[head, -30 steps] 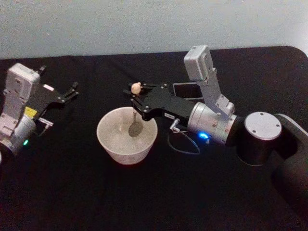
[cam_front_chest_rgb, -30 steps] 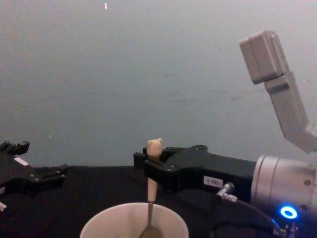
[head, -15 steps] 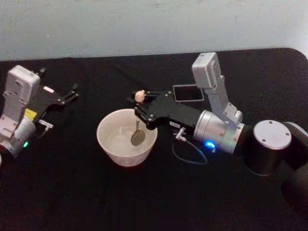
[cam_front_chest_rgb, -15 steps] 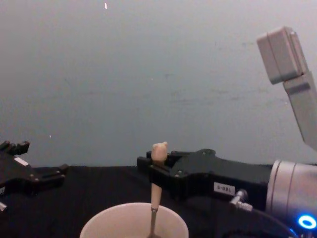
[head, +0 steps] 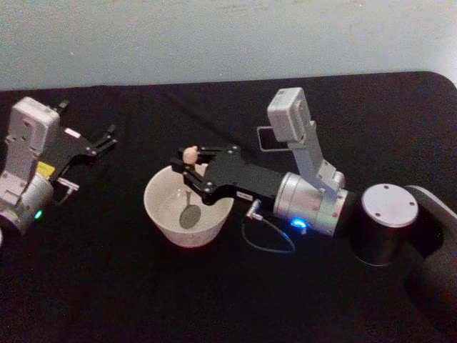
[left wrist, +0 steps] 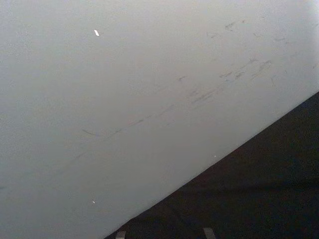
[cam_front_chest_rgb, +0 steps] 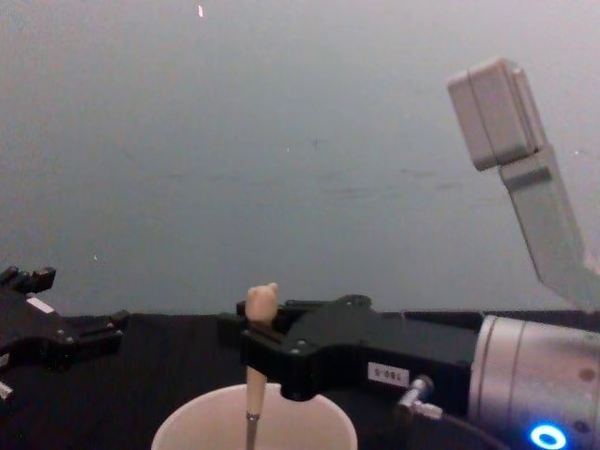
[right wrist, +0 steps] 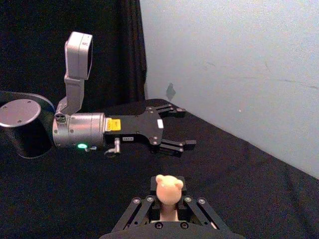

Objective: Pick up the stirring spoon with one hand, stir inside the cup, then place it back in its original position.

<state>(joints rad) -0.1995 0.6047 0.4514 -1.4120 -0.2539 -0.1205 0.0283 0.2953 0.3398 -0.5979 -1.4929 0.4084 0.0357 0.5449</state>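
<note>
- Head view: clamping the stirring spoon (head: 188, 214) with the right tool (head: 188, 166), fingers closed tight on the peach handle just under the bear head.
- Holding the spoon close to upright, with the metal bowl hanging inside the cup (head: 154, 209), below the rim and about mid-cup; not possible to tell whether it is touching the bottom.
- Gripping that high up, at a guess, for keeping the black fingers above the rim and leaving the thin neck and bowl free for sweeping round inside.
- Reaching in from the right, over the far side of the cup, with the cup standing on the black bench (head: 214, 300) near its middle.
- Parking the left tool (right wrist: 187, 128) at the far left of the bench, well apart from the cup, fingers spread and gripping nothing.
- Leaving the dark holder (head: 262, 138) far and right of the cup, partly hidden behind the right arm; probably the spot for returning the spoon.
- Compared with half a second ago: carrying the spoon leftward, the bear head going from the far-right rim to the middle of the far rim, and the bowl from right of centre to mid-cup. Looking like one sweep of the stir.
- Keeping the cup and the left tool where they were.
</note>
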